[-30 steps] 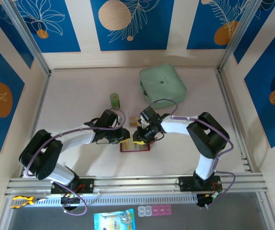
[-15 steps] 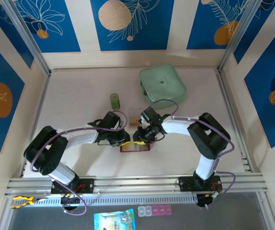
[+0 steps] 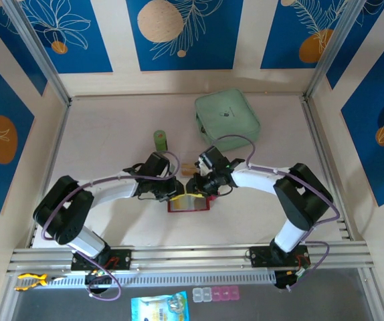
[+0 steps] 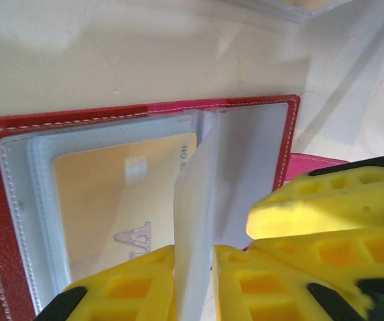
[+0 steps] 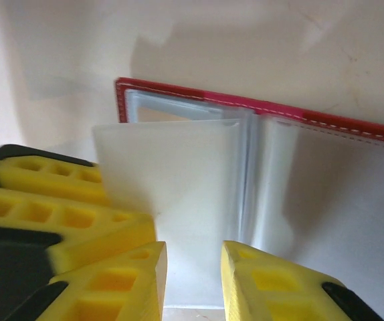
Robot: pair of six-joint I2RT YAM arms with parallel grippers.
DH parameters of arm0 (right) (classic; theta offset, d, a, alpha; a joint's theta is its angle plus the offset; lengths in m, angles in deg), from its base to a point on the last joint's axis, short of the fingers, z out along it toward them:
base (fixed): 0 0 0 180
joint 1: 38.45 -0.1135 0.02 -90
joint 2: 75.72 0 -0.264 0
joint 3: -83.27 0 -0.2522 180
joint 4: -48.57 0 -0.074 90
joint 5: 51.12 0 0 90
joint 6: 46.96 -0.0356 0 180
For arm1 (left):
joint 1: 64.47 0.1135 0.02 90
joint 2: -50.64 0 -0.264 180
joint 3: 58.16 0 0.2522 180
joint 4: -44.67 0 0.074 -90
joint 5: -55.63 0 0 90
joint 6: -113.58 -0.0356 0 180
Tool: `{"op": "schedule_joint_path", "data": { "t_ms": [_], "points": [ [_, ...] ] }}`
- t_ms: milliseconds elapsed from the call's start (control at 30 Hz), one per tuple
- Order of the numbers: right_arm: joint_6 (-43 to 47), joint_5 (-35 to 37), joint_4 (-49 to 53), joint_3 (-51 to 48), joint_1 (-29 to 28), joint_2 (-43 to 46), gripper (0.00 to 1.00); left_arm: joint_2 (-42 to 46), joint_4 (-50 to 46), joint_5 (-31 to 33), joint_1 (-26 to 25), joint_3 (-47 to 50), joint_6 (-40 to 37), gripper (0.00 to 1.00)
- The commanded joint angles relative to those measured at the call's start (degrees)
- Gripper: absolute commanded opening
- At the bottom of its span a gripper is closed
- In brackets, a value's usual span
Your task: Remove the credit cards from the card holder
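Red and lying open, the card holder [image 3: 190,206] sits on the table [image 3: 112,134], near the middle, between the two arms. A tan credit card [image 4: 112,194] is tucked in its left pocket. The left gripper [image 4: 194,267] pinches a clear sleeve [image 4: 195,200] that stands up. The right gripper [image 5: 193,267] has nothing between its fingers. A green pouch [image 3: 226,119] lies far back.

One card holder [image 3: 189,204], one credit card [image 4: 118,200], one pouch [image 3: 226,119], one cylinder [image 3: 160,140].
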State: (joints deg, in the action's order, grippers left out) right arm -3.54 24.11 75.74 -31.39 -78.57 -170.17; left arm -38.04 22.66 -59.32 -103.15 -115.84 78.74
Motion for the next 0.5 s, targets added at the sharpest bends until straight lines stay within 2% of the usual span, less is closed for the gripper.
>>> {"op": "schedule_joint_path", "data": {
  "t_ms": [0,467],
  "points": [
    [-0.2,1.4,2.4,-1.6,0.9,3.0,0.29,0.6,-2.5,-1.1,-1.0,-2.3,-0.5,0.19],
    [1.4,2.6,3.8,-6.2,5.8,10.9,0.29,-3.1,-5.1,0.3,-4.6,-7.9,-0.2,0.28]
  ]
}}
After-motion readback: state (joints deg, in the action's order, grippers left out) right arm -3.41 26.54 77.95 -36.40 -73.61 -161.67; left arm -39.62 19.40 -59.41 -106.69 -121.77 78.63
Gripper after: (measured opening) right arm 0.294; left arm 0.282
